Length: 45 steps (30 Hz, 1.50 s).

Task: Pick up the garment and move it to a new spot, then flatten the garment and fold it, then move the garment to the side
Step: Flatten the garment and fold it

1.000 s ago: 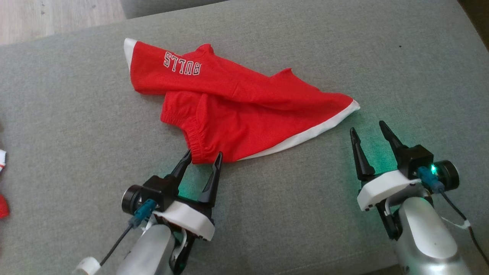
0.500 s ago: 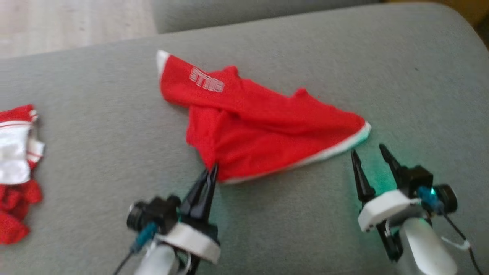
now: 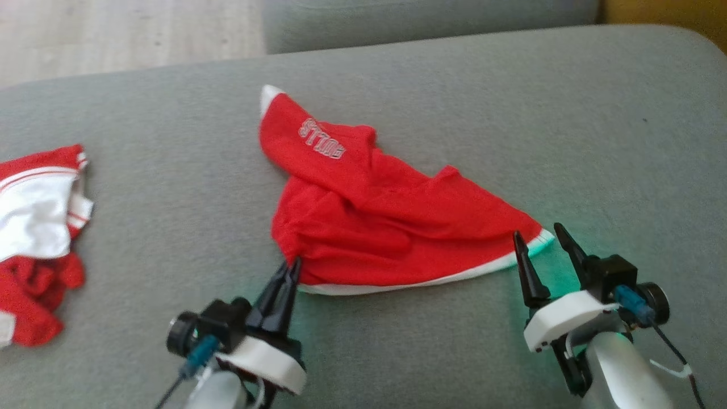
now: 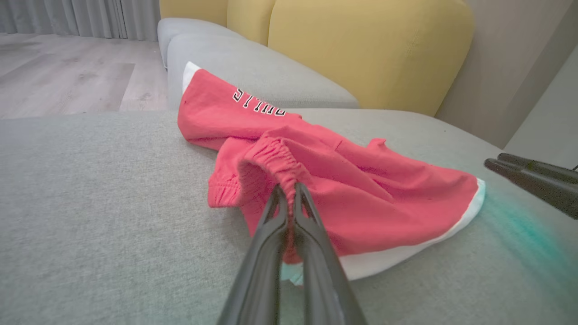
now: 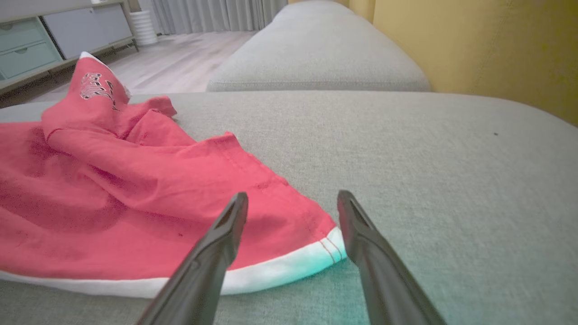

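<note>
The garment (image 3: 386,221) is a pair of red shorts with white trim and BULLS lettering, lying crumpled on the grey sofa cushion (image 3: 454,96). My left gripper (image 3: 291,264) is shut on its gathered elastic waistband, seen pinched between the fingers in the left wrist view (image 4: 289,189), where the garment (image 4: 361,180) spreads behind. My right gripper (image 3: 537,234) stands open at the garment's white-trimmed right corner. In the right wrist view that corner (image 5: 325,246) lies between the fingers of my right gripper (image 5: 293,201), untouched.
Another red and white piece of clothing (image 3: 34,227) lies bunched at the cushion's left edge. A second grey cushion (image 3: 426,17) and wooden floor (image 3: 113,28) lie beyond. Yellow backrests (image 4: 361,45) rise behind the sofa.
My left gripper has closed on the waistband and drawn it to the left, shifting the shorts. The head camera has shifted, bringing the other clothing into sight. My right gripper has neared the corner.
</note>
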Available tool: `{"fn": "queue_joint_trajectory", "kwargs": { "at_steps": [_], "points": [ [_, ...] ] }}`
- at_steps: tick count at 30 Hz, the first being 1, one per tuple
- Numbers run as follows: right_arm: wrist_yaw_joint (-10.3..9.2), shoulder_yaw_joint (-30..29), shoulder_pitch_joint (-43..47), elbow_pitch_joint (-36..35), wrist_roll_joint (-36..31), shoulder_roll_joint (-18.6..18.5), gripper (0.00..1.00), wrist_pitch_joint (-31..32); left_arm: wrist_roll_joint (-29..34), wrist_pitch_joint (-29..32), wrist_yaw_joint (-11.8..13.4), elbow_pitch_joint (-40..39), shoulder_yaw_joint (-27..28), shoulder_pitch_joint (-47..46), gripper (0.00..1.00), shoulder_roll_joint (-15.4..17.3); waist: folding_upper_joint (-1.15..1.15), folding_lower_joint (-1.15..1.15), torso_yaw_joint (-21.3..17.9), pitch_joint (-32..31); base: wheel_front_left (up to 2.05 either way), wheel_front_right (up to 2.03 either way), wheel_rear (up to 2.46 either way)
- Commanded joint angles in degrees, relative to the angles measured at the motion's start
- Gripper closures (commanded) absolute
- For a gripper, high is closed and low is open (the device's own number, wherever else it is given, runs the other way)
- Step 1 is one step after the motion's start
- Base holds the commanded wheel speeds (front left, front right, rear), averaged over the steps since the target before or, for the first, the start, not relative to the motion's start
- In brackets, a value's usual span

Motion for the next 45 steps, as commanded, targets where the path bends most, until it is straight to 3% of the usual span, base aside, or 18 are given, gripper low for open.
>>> {"fn": "queue_joint_trajectory", "kwargs": {
  "at_steps": [1, 9, 11, 12, 16, 25, 33, 45],
  "points": [
    [-0.04, 1.32, -2.60, -1.85, 0.65, 0.13, 0.00, -0.69, 0.50, -0.30, 0.09, -0.33, 2.73, -3.28, 1.00, 0.90, 0.00, 0.00, -1.60, 1.05, 0.00, 0.00, 0.00],
    [-0.04, 1.67, -2.44, -2.02, 2.25, 0.14, 0.00, -0.69, 3.35, -0.30, 1.07, 11.35, 7.36, -7.56, 1.00, 0.63, 0.00, 0.00, -4.96, 1.50, 0.00, 0.00, 0.00],
    [-0.04, 1.63, -2.28, -2.16, 2.63, 0.14, 0.00, -0.69, 3.93, -0.30, 1.74, 13.13, 8.25, -7.97, 0.50, 0.49, 0.00, 0.00, -5.17, 1.16, 0.00, 0.00, 0.00],
    [-0.04, 1.55, -2.18, -2.26, 2.82, 0.14, 0.00, -0.69, 4.18, -0.30, 2.07, 13.84, 8.66, -8.01, 0.00, 0.41, 0.00, 0.00, -5.16, 0.94, 0.00, 0.00, 0.00],
    [-0.04, 1.50, -1.69, -2.85, 3.53, 0.14, 0.00, -0.69, 5.16, -0.30, 3.51, 13.86, 10.47, -7.38, 0.00, -0.01, 0.00, 0.00, -4.47, -0.23, 0.00, 0.00, 0.00],
    [-0.04, 1.02, 0.47, -4.43, 4.66, 0.15, 0.00, -0.69, 6.28, -0.30, 5.26, 4.72, 15.25, 0.10, 0.00, -1.35, 0.00, 0.00, -1.84, -4.05, 0.00, 0.00, 0.00],
    [-0.04, 0.32, 3.56, -4.71, 5.69, 0.15, 0.00, -0.69, 8.21, -0.30, 4.60, -2.98, 16.94, 8.31, 0.00, -2.16, 0.00, 0.00, 0.81, -7.15, 0.00, 0.00, 0.00],
    [-0.04, 0.76, 4.36, -3.53, 5.88, 0.15, 0.00, -0.69, 7.54, -0.30, 3.46, -3.58, 15.81, 10.42, 0.00, -2.43, 0.00, 0.00, 0.80, -7.63, 0.00, 0.00, 0.00]
  ]
}}
